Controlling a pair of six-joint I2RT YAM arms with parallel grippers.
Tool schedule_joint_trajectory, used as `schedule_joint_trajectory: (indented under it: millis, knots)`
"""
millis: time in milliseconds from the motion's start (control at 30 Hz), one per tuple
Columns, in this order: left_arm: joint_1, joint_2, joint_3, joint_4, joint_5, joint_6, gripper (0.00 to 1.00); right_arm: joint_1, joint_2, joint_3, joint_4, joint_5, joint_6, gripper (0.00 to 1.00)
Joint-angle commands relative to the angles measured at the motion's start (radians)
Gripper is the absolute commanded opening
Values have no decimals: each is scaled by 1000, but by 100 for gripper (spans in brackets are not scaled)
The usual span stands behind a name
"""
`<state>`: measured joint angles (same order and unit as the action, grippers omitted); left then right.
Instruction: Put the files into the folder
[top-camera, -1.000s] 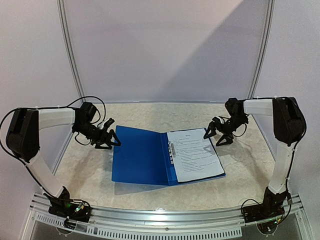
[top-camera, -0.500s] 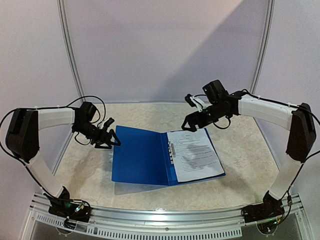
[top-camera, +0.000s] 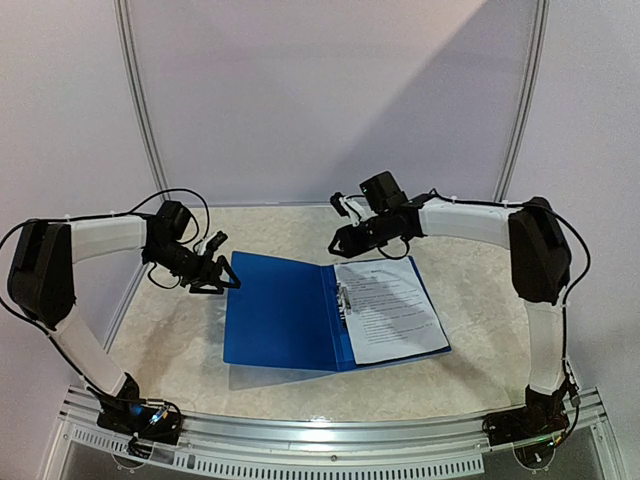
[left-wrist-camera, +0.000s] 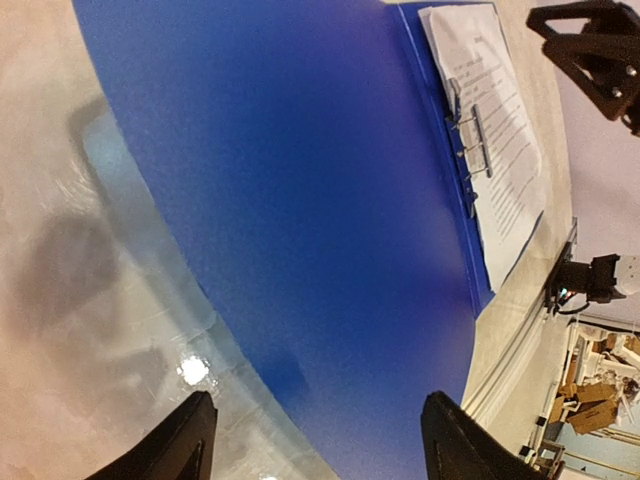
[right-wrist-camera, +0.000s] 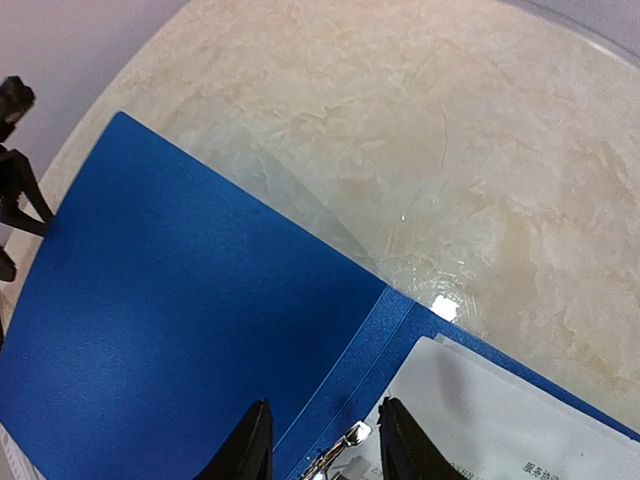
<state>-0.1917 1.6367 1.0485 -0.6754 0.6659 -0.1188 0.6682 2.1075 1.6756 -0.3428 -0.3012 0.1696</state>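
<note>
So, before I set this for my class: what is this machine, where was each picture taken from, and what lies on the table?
These are two robot arms bolted to the near edge of a table. The wide picture looks down from above and behind them: left arm on the left, right arm on the right. The other two come from a camera on each wrist; the dark prongs at the bottom are that arm's own jaws. A blue folder lies open on the table, printed sheets on its right half beside a metal clip. Both pairs of jaws stand open, holding nothing: the left by the folder's far left corner, the right above its spine.
</note>
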Motion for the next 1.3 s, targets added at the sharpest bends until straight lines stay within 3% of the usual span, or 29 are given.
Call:
schedule_joint_trajectory:
  millis: [0,133,300,600,1267]
  knots:
    - [-2,-13,-17,18,-7,-1,70,5,116,105,-63,-25,39,38]
    - [-2,-6,-24,28,-4,-14,68,5,165,110,-62,-99,49,41]
    - [-3,-3,-27,32,-1,-19,68,6,188,107,-123,-85,39,51]
    - [-3,-8,-27,33,6,-20,68,6,212,115,-177,-101,21,58]
    - [-3,-15,-22,30,14,-18,68,4,212,151,-200,-238,50,54]
